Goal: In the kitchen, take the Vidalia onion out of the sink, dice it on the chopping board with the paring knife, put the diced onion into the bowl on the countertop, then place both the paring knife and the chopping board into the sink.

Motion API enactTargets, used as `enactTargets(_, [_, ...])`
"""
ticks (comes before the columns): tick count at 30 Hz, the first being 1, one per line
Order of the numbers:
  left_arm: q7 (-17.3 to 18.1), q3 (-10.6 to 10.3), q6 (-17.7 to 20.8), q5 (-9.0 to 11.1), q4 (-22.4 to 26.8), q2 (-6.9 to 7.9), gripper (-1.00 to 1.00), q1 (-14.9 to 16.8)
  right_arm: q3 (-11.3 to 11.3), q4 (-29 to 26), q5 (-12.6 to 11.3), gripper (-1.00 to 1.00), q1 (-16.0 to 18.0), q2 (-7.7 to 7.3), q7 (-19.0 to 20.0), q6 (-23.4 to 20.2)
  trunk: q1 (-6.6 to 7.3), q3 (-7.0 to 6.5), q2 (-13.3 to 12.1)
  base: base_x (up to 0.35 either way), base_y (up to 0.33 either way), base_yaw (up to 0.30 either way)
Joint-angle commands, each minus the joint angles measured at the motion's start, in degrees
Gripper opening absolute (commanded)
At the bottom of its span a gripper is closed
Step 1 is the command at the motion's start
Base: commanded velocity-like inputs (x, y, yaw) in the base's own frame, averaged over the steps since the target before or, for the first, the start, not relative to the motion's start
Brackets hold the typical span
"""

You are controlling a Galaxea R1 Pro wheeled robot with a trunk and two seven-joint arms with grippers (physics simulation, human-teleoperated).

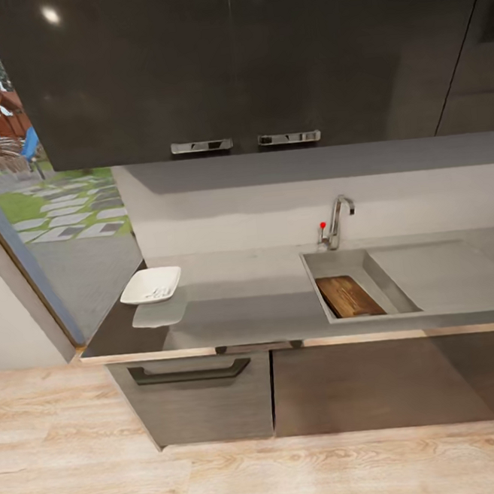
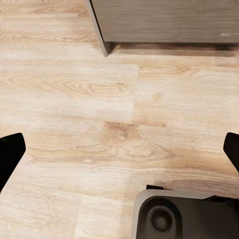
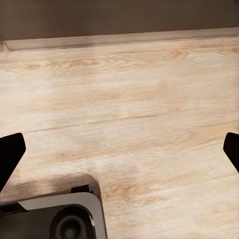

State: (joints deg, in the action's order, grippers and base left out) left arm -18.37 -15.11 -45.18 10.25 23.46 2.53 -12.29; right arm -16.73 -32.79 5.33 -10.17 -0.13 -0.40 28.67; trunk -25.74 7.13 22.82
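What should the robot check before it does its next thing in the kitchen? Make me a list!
1. Chopping board in the sink: ok, it lies in the basin.
2. Paring knife in the sink: cannot tell, none spotted.
3. Diced onion in the bowl: cannot tell, something pale lies inside, too small to name.
4. Bowl safely on the countertop: ok, near its window end.
5. Left gripper free: ok, jaws wide apart, over wooden floor.
6. Right gripper free: ok, jaws wide apart, nothing held.

Home kitchen: sink (image 1: 356,282) w/ tap (image 1: 338,221), countertop (image 1: 244,300), cabinets (image 1: 236,59)
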Motion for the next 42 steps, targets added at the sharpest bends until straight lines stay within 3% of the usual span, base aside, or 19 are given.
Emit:
enactTargets(1, [-0.2, -0.5, -0.1, 0.6, 0.1, 0.09, 1.00, 0.0, -0.2, -0.1, 0.6, 1.00, 0.0, 0.04, 0.0, 0.1, -0.04, 0.00, 0.1, 0.000, 0.000, 0.000])
enactTargets(42, [-0.2, -0.4, 0.0, 0.6, -0.3, 0.02, 1.00, 0.0, -0.1, 1.2, 0.6, 1.00, 0.0, 0.13, 0.0, 0.4, -0.04, -3.71, 0.1, 0.000, 0.000, 0.000])
